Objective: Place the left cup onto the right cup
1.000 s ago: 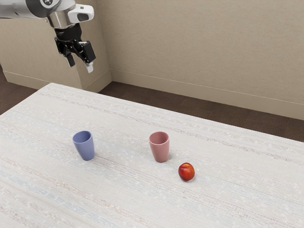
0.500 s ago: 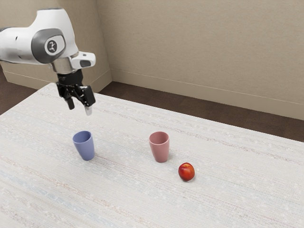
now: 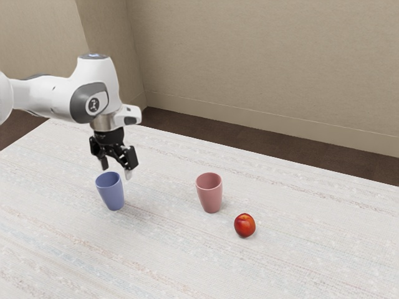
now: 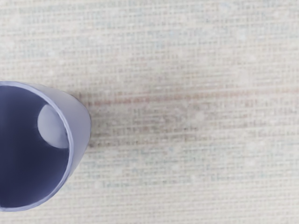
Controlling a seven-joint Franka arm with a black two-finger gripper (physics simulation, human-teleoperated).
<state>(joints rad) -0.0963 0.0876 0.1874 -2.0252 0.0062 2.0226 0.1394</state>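
The black two-finger gripper (image 3: 116, 170) hangs with its fingers spread, holding nothing, just above the rim of the upright blue plastic cup (image 3: 110, 192). Well apart, toward the exterior view's right, the upright pink plastic cup (image 3: 209, 193) stands on the pale textured table (image 3: 299, 261), with a round red fruit (image 3: 245, 225) near it.

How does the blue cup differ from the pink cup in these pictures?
One differs in colour: the blue cup against the pink cup. The blue cup stands at the exterior view's left, the open gripper just above it; the pink cup stands further right, near the red fruit. Both are upright, tapered, on the table.
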